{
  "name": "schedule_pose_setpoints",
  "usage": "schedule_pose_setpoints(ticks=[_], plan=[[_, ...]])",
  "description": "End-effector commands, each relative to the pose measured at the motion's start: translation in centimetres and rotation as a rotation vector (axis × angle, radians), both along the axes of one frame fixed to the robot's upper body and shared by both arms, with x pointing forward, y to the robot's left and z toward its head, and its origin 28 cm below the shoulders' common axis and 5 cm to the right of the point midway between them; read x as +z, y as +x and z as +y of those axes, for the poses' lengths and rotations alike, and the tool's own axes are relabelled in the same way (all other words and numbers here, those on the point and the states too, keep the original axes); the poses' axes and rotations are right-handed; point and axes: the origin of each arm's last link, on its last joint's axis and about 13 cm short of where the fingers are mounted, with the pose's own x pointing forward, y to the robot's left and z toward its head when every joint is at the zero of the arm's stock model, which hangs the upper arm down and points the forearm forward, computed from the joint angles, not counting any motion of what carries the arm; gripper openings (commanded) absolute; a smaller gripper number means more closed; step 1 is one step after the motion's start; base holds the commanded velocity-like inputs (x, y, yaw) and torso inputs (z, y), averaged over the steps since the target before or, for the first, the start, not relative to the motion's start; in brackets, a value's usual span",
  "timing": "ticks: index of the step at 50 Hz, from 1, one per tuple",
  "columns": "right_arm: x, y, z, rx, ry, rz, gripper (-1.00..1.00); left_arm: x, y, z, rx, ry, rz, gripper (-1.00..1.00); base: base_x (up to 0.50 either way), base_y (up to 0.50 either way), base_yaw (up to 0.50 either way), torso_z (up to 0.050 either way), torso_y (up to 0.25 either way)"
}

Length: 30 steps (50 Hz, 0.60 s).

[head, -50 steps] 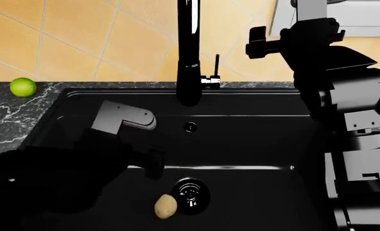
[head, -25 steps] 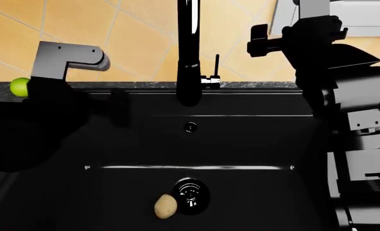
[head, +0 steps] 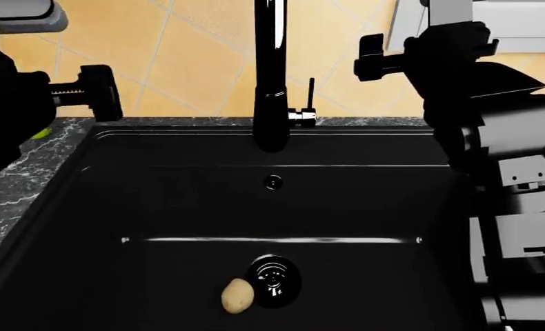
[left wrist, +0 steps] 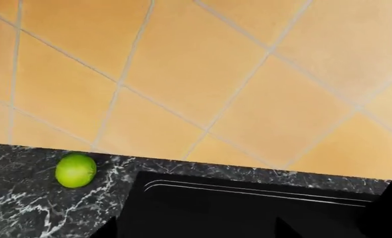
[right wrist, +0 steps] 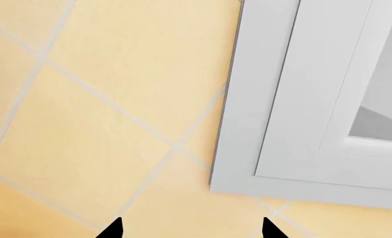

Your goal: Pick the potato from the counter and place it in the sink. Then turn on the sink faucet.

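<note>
Left claw (head: 102, 93) hides most of the lime (left wrist: 75, 170).

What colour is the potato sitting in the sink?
Tan-yellow. The potato shows best in the head view, lying beside the drain in the black sink.

Ahead of you, from ten to one o'clock, runs a wall of warm orange-yellow tiles (head: 190, 55) with pale grout lines set diagonally. At two o'clock you have a white window frame (right wrist: 295, 119) set into that wall, evenly lit.
</note>
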Motion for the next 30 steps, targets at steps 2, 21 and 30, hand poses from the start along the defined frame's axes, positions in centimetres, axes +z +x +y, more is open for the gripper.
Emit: schedule_pose_setpoints(ticks=[2,21,30], plan=[[0.1,0.0,0.0,-0.003,-0.002,-0.003,1.0,1.0,0.8,2.3,0.117,0.026,-0.056,1.0,0.0,0.0,0.0,0.0,0.0],[-0.1,0.0,-0.1,-0.003,-0.004,-0.002,1.0,0.4,2.6,4.9,0.19,0.028,-0.126,1.0,0.0,0.0,0.0,0.0,0.0],[-0.2,0.1,0.0,0.0,-0.004,0.0,1.0,-0.6,3.4,5.4,0.199,0.055,-0.128,1.0,0.0,0.0,0.0,0.0,0.0]])
